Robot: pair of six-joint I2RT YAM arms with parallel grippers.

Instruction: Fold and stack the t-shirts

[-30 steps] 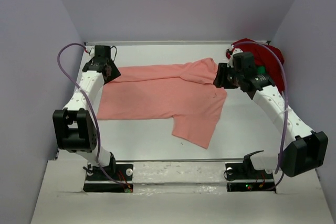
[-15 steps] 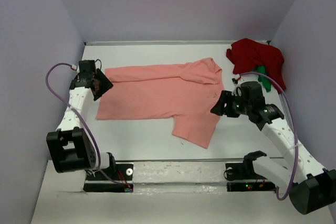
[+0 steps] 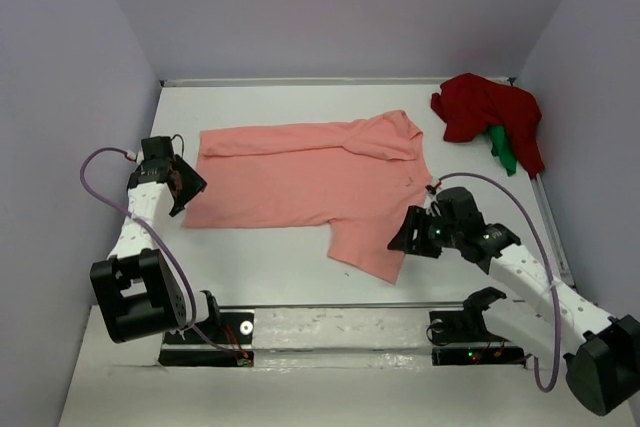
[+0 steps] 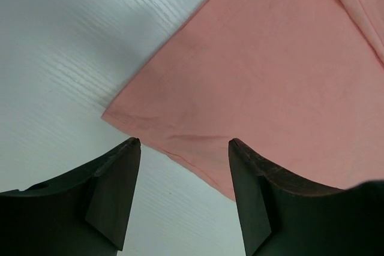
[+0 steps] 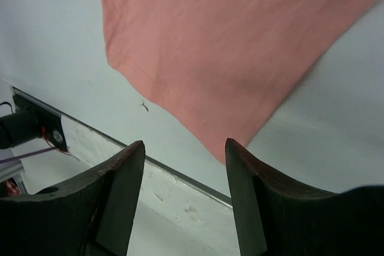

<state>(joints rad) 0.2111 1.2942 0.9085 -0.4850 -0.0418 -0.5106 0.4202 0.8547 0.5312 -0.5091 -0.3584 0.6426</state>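
A salmon-pink t-shirt (image 3: 310,175) lies spread on the white table, one sleeve flap reaching toward the near edge. A dark red t-shirt (image 3: 490,112) sits crumpled at the far right corner with a bright green t-shirt (image 3: 503,150) peeking from under it. My left gripper (image 3: 188,183) hovers open at the pink shirt's near-left corner (image 4: 129,115), nothing between its fingers. My right gripper (image 3: 403,237) stands open just right of the sleeve flap's tip (image 5: 225,139), holding nothing.
Lilac walls close in the table on the left, back and right. A metal rail (image 3: 340,307) runs along the near edge, with both arm bases bolted behind it. Purple cables loop off each arm.
Both arms pulled back from the shirt's far corners toward the near side. The left gripper came down the shirt's left edge; the right moved to the sleeve flap. Both jaws opened wider.
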